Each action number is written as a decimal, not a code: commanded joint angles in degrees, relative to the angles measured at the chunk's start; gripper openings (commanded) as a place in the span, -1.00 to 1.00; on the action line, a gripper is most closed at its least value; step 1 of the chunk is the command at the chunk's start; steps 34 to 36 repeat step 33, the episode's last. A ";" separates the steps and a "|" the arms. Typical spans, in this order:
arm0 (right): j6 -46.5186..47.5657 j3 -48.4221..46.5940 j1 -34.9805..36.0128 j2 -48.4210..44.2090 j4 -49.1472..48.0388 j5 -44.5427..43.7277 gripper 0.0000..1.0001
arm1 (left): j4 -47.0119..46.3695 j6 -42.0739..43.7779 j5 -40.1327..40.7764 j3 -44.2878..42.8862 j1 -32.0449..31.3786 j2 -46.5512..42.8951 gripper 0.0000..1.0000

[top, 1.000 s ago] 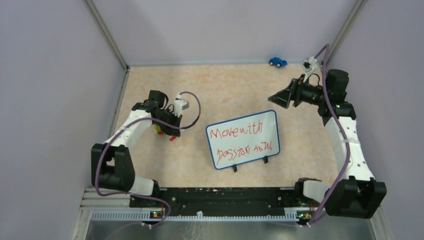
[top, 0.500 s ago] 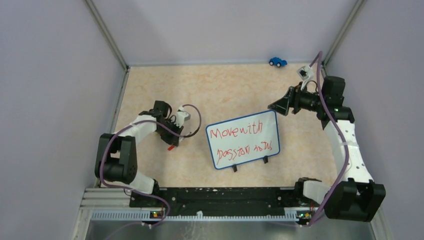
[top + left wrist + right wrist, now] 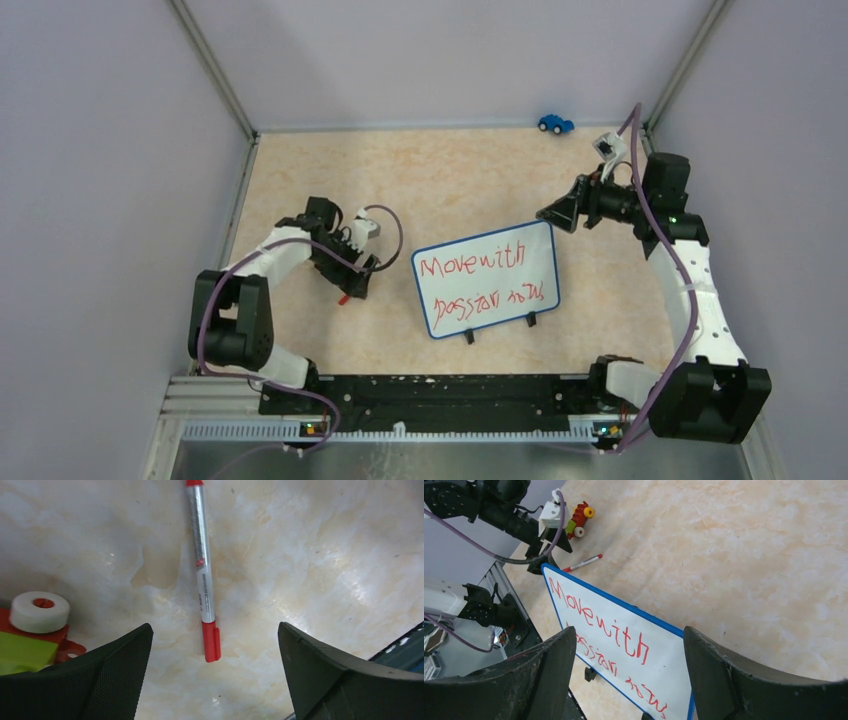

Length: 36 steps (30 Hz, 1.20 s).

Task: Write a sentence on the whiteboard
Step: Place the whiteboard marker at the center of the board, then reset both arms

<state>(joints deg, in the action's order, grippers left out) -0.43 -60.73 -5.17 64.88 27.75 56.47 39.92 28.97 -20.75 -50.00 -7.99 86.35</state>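
1. The whiteboard (image 3: 542, 262) stands on its black clip feet at centre-right of the tabletop (image 3: 450, 180), tilted slightly in the overhead view.
2. The sentence (image 3: 470, 265) is on it in red, in two lines. The upper line reads "Move with"; the lower is a scrawl I cannot read with confidence.
3. The left tool (image 3: 214, 630) is low over the tabletop, left of the board, fingers spread wide. A red marker (image 3: 202, 570) lies flat between them, touched by neither.
4. A red and green toy (image 3: 30, 630) sits just beside that tool, at lower left of the wrist view.
5. The right tool (image 3: 629, 630) hangs above the board's upper-right corner, fingers apart and holding nothing.
6. Judgement: the writing looks done, with the marker laid down off the board. Little seems left beyond drawing the arms clear.
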 commanded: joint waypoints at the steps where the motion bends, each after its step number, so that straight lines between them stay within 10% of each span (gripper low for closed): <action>1: 3.22 -2.02 -0.37 -0.26 1.28 -0.80 0.53 | 3.83 -1.64 -4.43 -7.17 0.08 -3.07 0.97; 17: 9.06 -14.66 -0.77 6.60 11.68 -5.74 0.57 | 3.06 -17.84 -6.47 -42.63 2.90 5.25 0.97; 36: 9.66 -13.84 -11.97 14.70 6.28 -7.56 0.56 | -10.46 -26.50 -11.49 -30.36 19.11 0.99 0.97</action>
